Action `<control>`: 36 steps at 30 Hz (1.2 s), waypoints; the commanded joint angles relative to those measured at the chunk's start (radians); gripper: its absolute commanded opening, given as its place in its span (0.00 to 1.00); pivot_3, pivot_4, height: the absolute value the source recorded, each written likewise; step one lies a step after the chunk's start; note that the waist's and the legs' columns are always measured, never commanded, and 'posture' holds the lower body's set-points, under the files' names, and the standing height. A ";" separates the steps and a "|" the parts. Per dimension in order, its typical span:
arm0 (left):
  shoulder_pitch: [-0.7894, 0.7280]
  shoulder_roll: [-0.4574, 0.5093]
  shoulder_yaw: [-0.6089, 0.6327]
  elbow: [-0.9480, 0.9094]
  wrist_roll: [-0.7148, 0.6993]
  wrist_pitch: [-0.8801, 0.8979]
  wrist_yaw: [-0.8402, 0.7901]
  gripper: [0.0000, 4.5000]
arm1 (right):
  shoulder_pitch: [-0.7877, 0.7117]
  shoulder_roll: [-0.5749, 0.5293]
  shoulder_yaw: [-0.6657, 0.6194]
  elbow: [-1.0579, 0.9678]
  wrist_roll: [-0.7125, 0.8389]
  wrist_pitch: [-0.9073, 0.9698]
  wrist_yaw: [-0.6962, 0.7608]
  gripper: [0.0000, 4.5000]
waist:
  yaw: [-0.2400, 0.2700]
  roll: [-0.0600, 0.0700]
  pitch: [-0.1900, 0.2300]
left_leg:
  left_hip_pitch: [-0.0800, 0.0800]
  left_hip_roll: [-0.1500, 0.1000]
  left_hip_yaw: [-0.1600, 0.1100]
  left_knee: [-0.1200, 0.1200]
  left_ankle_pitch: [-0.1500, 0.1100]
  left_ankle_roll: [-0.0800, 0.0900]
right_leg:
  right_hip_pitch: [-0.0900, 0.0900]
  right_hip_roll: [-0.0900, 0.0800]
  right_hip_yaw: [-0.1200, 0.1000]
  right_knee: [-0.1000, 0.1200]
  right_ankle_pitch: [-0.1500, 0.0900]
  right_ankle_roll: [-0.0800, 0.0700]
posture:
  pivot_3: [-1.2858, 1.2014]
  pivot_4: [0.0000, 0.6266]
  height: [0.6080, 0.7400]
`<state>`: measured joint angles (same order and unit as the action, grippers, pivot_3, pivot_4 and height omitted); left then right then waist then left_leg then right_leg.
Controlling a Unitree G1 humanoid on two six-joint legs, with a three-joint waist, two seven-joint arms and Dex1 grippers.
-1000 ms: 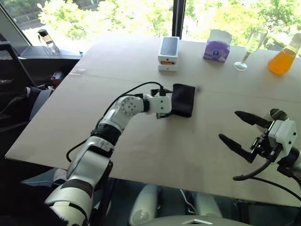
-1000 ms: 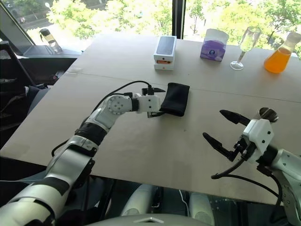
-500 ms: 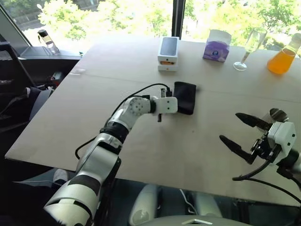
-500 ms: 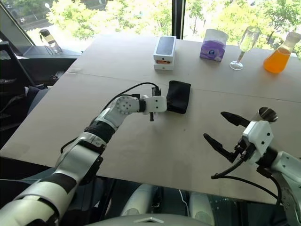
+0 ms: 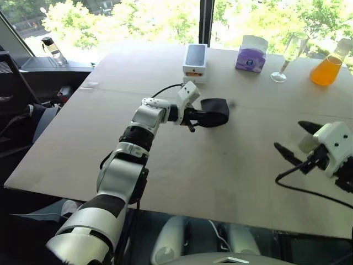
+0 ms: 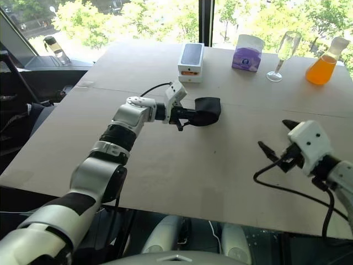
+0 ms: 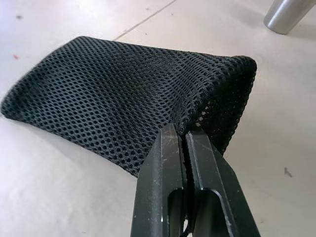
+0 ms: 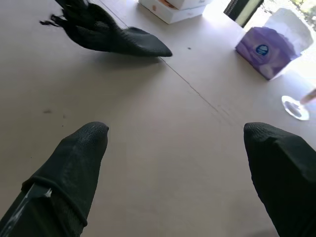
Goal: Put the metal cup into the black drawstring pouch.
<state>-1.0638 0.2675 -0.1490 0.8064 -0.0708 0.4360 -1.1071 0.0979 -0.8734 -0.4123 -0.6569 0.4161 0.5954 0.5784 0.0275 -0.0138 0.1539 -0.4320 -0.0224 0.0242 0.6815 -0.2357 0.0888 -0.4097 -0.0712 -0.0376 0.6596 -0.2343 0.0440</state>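
Observation:
The black drawstring pouch [image 5: 216, 112] is mesh fabric lying at the middle of the table, one edge raised off the surface. My left gripper [image 5: 194, 116] is shut on that raised edge, and the left wrist view shows the pads pinching the mesh [image 7: 113, 94]. The metal cup [image 7: 286, 12] appears in the left wrist view as a silvery cylinder standing on the table beyond the pouch. My right gripper [image 5: 288, 135] hovers over the table's right side, open and empty, well apart from the pouch [image 8: 118, 39].
Along the table's far edge stand a white phone box [image 5: 195, 59], a purple tissue box [image 5: 251, 55], a champagne glass [image 5: 289, 52] and an orange flask [image 5: 326, 66]. A small bottle [image 5: 48, 47] sits on the ledge at far left.
My left gripper closed on the pouch's edge, rolled its wrist and lifted that edge. My right gripper moved to the right, staying open.

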 commanded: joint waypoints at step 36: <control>0.069 -0.067 -0.003 -0.271 -0.079 0.203 0.123 0.00 | -0.432 -0.249 0.195 0.440 0.053 0.514 0.178 0.01 | -0.010 0.001 0.001 | -0.005 0.000 0.001 -0.001 -0.002 0.002 | -0.004 -0.008 0.003 -0.002 0.000 0.000 | 0.52 0.24 1.00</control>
<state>-0.9839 0.2105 -0.1654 0.5862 -0.1240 0.6204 -0.9962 -0.3272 -1.1386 -0.1165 -0.1626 0.4210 1.0980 0.7480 0.0178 -0.0126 0.1547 -0.4367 -0.0227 0.0249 0.6808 -0.2373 0.0909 -0.4140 -0.0795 -0.0350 0.6578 -0.2340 0.0438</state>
